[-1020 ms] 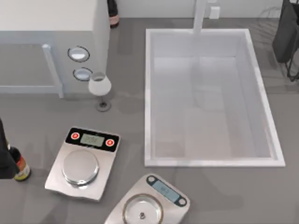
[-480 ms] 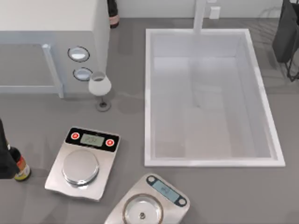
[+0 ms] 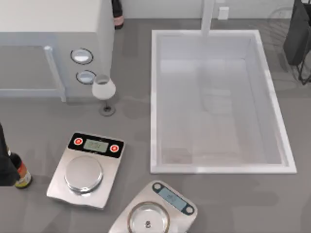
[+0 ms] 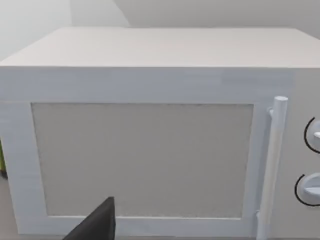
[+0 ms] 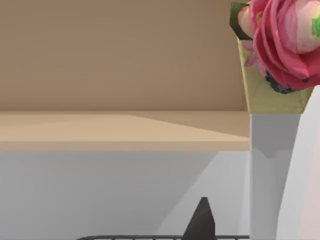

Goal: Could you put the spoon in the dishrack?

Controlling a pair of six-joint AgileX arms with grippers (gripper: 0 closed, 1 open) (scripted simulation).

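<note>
Counter: grey counter before you, white sink right of centre.
Dishrack: faint grey wires, far right corner.
Right arm: parked beside the dishrack.
Left arm: parked at left edge.
Scale displays: unreadable.

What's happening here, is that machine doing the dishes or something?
Not quite: nothing is being handled at this moment. The right arm is out of the top view, facing the faint wire dishrack beside the white sink. The left arm is parked at the table's left edge, near a small bottle. A microwave, a wine glass and two kitchen scales stand untouched.
</note>
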